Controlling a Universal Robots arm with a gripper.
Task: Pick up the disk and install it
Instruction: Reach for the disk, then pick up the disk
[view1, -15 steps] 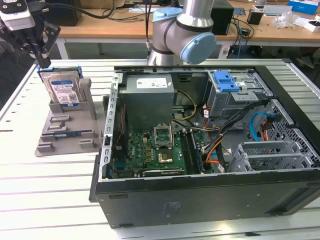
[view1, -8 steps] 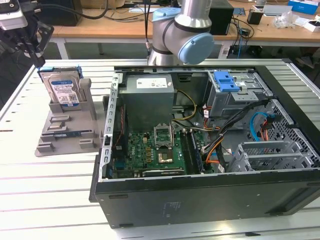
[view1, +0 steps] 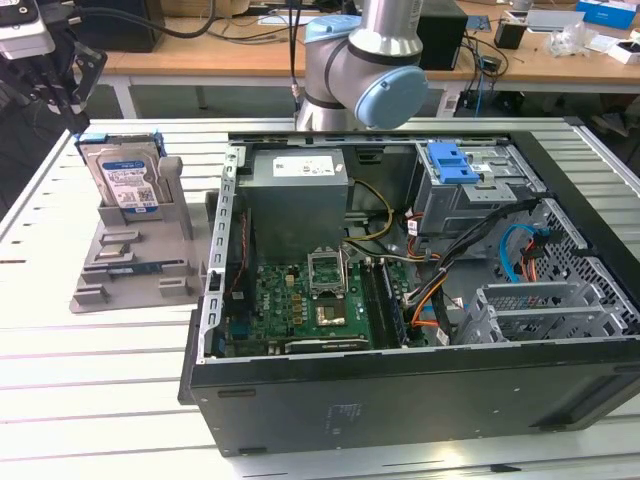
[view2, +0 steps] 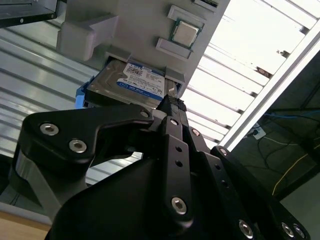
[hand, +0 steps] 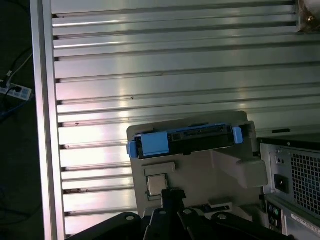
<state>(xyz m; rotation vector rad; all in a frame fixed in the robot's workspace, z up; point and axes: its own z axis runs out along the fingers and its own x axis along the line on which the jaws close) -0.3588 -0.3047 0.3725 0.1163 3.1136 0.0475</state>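
Note:
The disk (view1: 124, 172) is a silver drive with a white-and-blue label and a blue bracket. It stands upright in a grey holder (view1: 135, 262) at the exterior view's left, on the slatted table. My gripper (view1: 52, 92) hangs above and behind the disk, apart from it. In the second wrist view the black fingers meet at one tip (view2: 172, 103) just short of the disk (view2: 131, 82). In the first wrist view the disk's blue-framed top edge (hand: 185, 140) lies beyond the gripper (hand: 173, 194). The gripper is shut and holds nothing.
An open computer case (view1: 400, 390) lies to the exterior view's right of the holder, with a motherboard (view1: 300, 305), a grey box with a white sticker (view1: 298, 185) and a metal cage with a blue latch (view1: 452, 160). A small chip (hand: 156, 185) rests on the holder. The arm's base (view1: 360, 70) stands behind the case.

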